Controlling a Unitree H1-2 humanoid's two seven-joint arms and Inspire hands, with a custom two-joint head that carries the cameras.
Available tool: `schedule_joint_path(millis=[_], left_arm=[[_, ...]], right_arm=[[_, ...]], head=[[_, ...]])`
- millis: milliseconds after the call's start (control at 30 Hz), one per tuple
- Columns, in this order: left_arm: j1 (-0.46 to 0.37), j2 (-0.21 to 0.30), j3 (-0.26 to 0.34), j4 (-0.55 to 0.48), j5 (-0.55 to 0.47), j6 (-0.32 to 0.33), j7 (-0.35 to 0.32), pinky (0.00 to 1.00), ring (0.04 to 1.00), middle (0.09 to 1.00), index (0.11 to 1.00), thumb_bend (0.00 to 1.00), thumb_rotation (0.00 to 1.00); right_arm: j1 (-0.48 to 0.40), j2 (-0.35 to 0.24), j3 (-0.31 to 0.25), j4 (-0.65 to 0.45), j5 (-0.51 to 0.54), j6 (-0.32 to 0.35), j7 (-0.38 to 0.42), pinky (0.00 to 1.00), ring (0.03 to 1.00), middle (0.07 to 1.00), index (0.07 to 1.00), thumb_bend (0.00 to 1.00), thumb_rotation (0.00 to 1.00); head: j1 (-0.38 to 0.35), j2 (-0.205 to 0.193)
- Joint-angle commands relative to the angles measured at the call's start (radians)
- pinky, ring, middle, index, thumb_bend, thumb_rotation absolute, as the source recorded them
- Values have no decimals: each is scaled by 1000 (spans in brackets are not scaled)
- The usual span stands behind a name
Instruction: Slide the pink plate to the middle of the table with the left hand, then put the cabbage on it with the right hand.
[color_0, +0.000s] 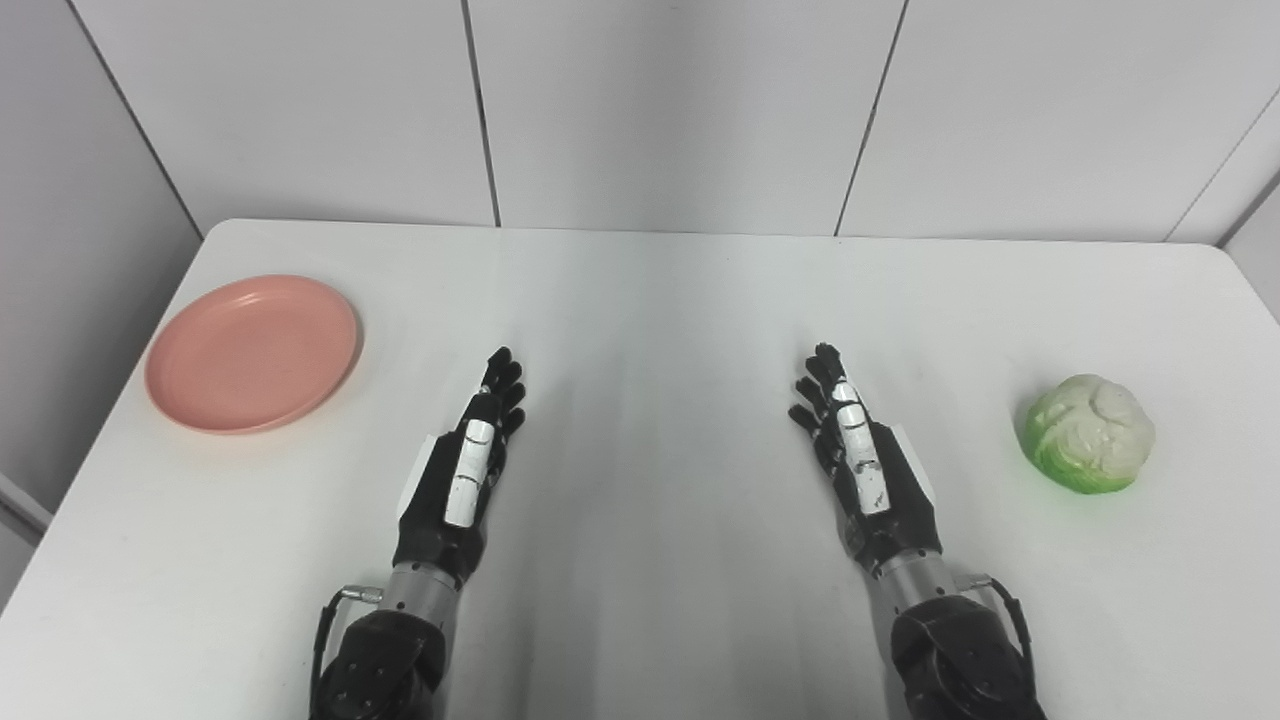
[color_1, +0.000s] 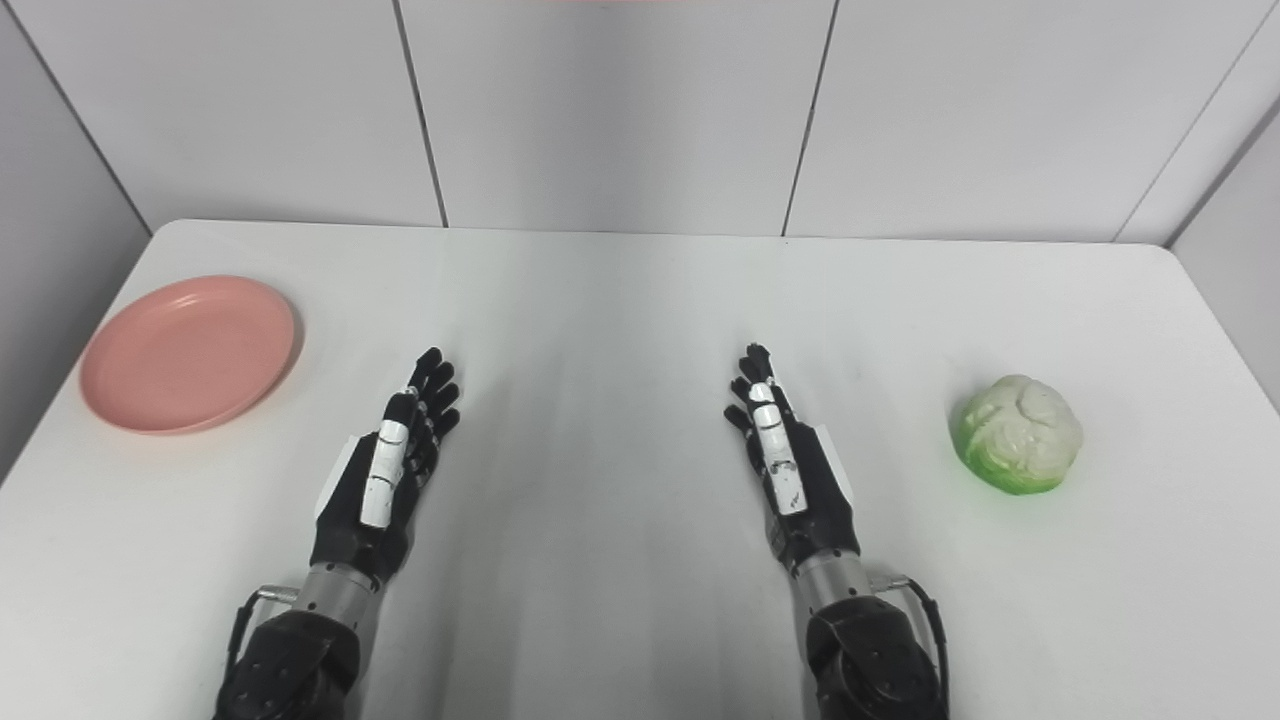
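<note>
A round pink plate (color_0: 253, 352) lies flat near the table's left edge, with nothing on it. A pale green and white cabbage (color_0: 1089, 433) rests on the table at the right. My left hand (color_0: 466, 463) is stretched out edge-up over the table's near middle, open, a good way right of the plate. My right hand (color_0: 859, 460) mirrors it, open and holding nothing, well left of the cabbage. Neither hand touches its object.
The white table (color_0: 660, 300) ends at a grey panelled wall behind. Its left edge runs close past the plate, and its right edge lies beyond the cabbage. Bare tabletop lies between the two hands.
</note>
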Motion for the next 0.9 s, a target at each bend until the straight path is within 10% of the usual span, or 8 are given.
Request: schedule_joint_path(millis=[0, 867], left_arm=[[-20, -2, 1, -14, 1, -21, 3, 1000, 1000, 1000, 1000, 738, 1000], [-23, -19, -14, 27, 48, -52, 29, 997, 998, 1000, 1000, 748, 1000]], right_arm=[[-15, 4, -2, -7, 2, -39, -5, 1000, 1000, 1000, 1000, 605, 1000], [-12, -21, -8, 7, 7, -67, 10, 1000, 1000, 1000, 1000, 593, 1000]], head=[[1, -1], [106, -34]])
